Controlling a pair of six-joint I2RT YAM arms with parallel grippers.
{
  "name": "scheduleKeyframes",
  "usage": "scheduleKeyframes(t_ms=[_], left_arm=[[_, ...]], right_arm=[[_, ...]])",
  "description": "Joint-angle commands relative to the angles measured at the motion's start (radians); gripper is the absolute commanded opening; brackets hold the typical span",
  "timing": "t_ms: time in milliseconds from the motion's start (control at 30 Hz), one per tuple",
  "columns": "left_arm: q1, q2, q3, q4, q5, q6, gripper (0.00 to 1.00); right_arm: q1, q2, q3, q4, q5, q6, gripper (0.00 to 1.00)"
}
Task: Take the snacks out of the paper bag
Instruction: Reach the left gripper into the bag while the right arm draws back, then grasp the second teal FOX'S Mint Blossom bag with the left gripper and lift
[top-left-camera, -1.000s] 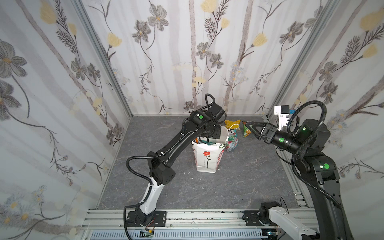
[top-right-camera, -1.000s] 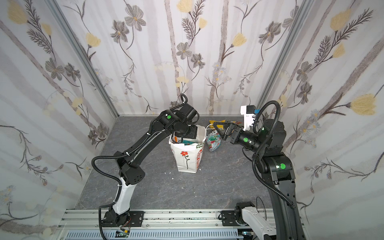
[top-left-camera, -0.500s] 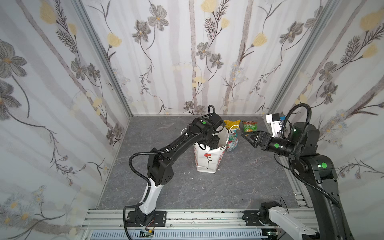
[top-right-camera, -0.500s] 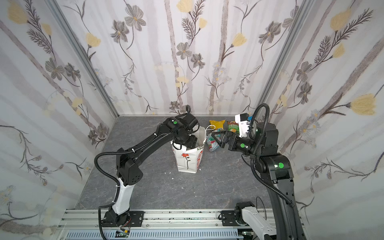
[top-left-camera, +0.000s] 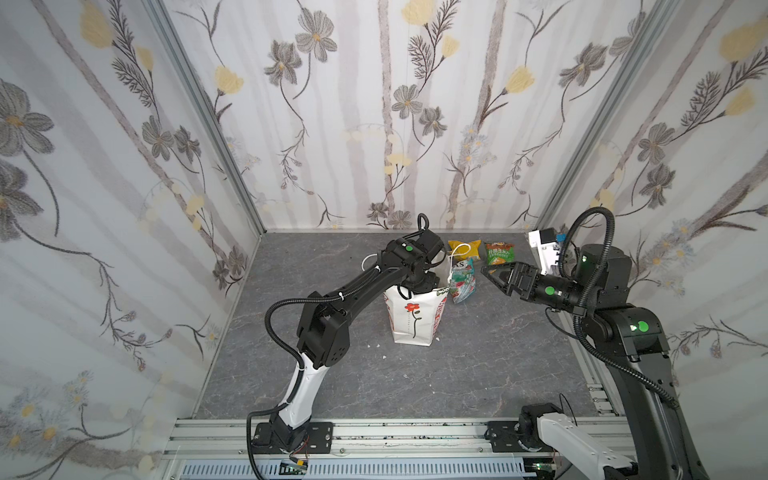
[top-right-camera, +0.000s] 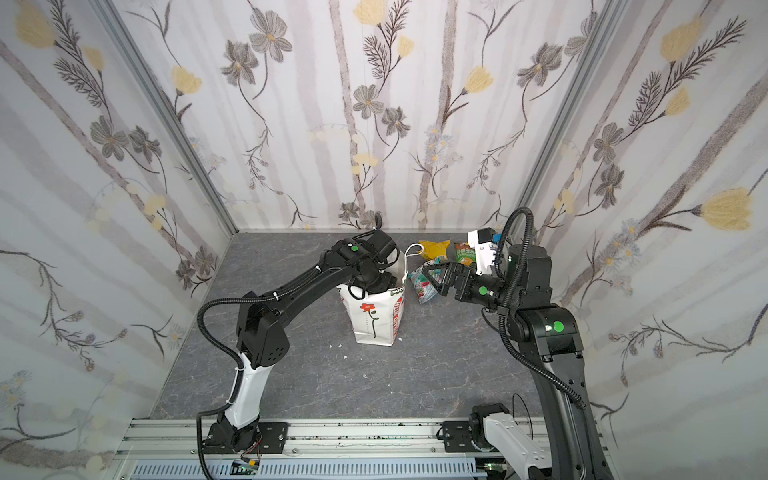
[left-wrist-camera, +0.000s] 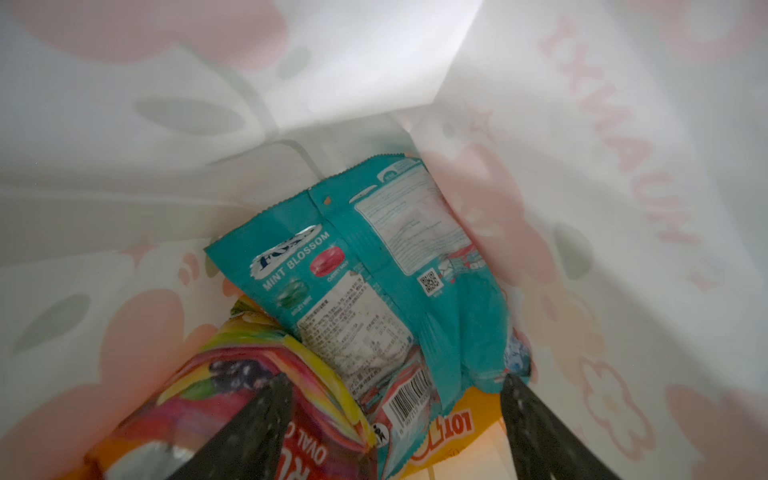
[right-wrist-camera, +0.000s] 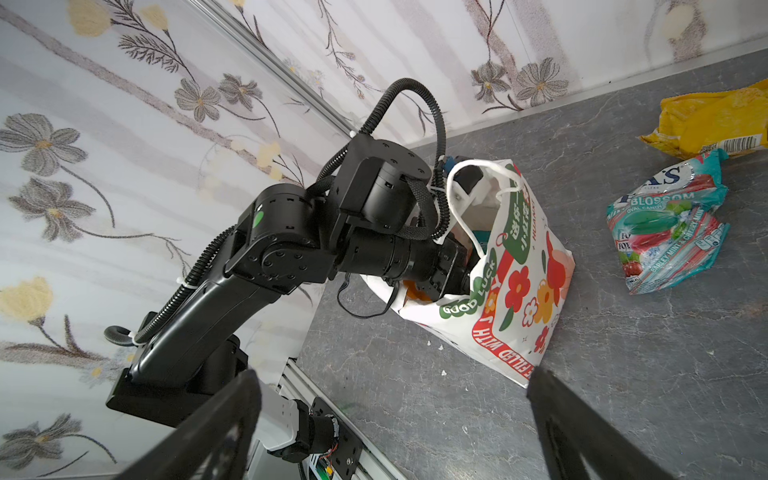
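**A:** What has moved?

**B:** The left hand (left-wrist-camera: 395, 378) has sunk from above the rim into the tall white paper bag with the red flower (top-left-camera: 413, 320). The right hand (top-left-camera: 493, 277) still hangs near the packets.

**A:** Is the left hand gripping anything?

**B:** No, it is released. Its fingers straddle a teal foil packet (left-wrist-camera: 374, 257) and a multi-coloured foil packet (left-wrist-camera: 249, 365). An orange packet (left-wrist-camera: 457, 432) lies beneath, so the hand is probably spread to take one.

**A:** And outside the bag?

**B:** A white-teal crinkly packet (top-left-camera: 461, 282) lies just ahead of the right hand's fingertips. A yellow packet (top-left-camera: 463, 246) and a green packet (top-left-camera: 498, 253) lie beyond it on the grey tabletop (top-left-camera: 478, 365), likely set clear of the bag. The right hand hangs spread and empty, seemingly waiting.
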Motion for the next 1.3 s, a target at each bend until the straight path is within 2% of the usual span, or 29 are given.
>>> scheduleKeyframes(t_ms=[0,333,533,733,1067,1200,1267], left_arm=[[0.002,0.015,-0.028,0.061,0.003,-0.02,0.82],[0.001,0.021,-0.167,0.148,0.018,-0.047,0.91],[0.002,0.057,-0.192,0.162,0.027,-0.052,0.87],[0.001,0.075,-0.229,0.163,0.037,-0.062,0.69],[0.001,0.056,-0.2,0.137,0.046,-0.069,0.19],[0.001,0.057,-0.175,0.116,0.043,-0.07,0.02],[0.002,0.055,-0.162,0.107,0.046,-0.07,0.0]], right_arm=[[0.001,0.003,0.0,0.015,0.003,-0.01,0.99],[0.001,0.009,0.001,0.013,0.008,-0.009,0.99],[0.001,0.01,0.006,0.012,0.008,-0.008,0.99],[0.001,0.009,0.001,0.009,0.012,-0.006,0.99],[0.001,0.011,-0.018,0.009,0.018,-0.006,0.99],[0.001,0.007,-0.028,0.005,0.028,-0.002,0.99],[0.001,0.007,-0.037,0.006,0.034,-0.003,0.99]])
